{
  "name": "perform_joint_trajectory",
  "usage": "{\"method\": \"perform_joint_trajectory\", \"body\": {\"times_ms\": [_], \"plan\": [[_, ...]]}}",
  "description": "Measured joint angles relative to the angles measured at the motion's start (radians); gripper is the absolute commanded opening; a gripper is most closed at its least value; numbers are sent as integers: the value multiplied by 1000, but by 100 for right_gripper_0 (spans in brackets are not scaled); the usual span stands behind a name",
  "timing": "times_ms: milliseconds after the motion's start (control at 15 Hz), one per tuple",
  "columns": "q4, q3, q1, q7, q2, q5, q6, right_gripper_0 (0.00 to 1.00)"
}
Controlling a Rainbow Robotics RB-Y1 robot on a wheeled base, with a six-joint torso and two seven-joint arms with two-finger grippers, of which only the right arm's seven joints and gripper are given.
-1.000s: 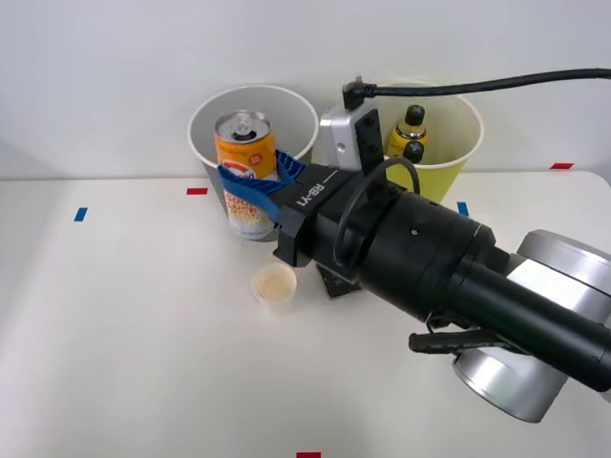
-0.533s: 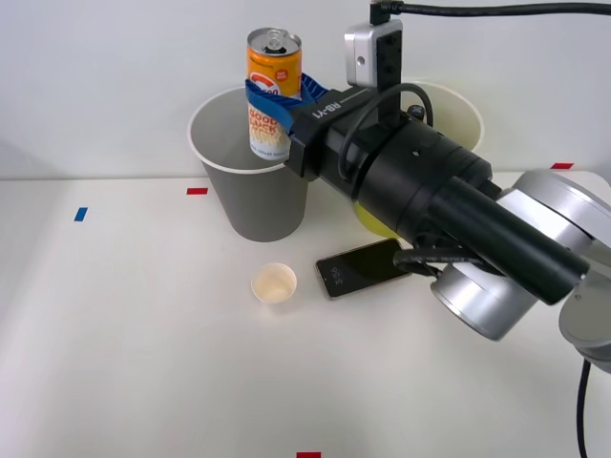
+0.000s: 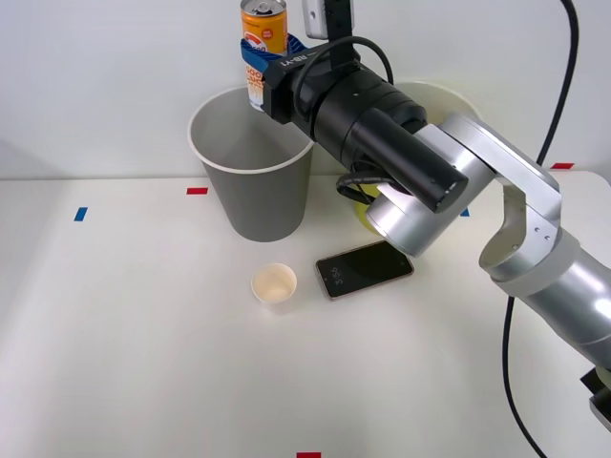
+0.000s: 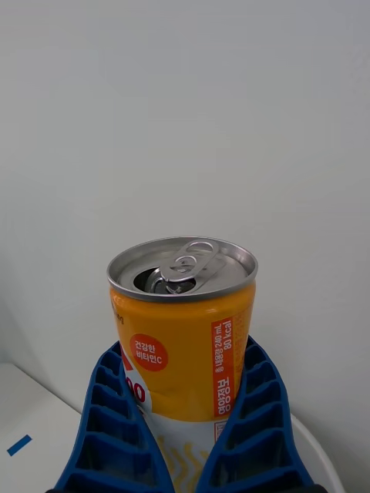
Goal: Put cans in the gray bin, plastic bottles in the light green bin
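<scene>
Nearest on the white table (image 3: pixel 124 363) sits a small cream paper cup (image 3: pixel 274 284); at its 3 o'clock lies a dark phone (image 3: pixel 365 268); beyond them stands the gray bin (image 3: pixel 253 164), with the light green bin (image 3: pixel 449 100) at its 3 o'clock, mostly hidden by the arm; the right gripper (image 3: pixel 270 57) pinches the can (image 3: pixel 263 38) upright between its blue ribbed fingers (image 4: pixel 116 431), above the gray bin's far rim at 12 o'clock, its opened silver top showing.
</scene>
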Motion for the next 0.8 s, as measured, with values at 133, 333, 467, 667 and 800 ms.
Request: {"method": "perform_joint_trajectory", "body": {"times_ms": [133, 333, 467, 667, 800], "plan": [[79, 13, -42, 9, 37, 6, 0, 0], [149, 46, -81, 6, 68, 16, 0, 0], [184, 69, -106, -2, 81, 29, 1, 12], [201, 78, -119, -7, 85, 40, 1, 100], [202, 82, -124, -7, 86, 46, 1, 100]]}}
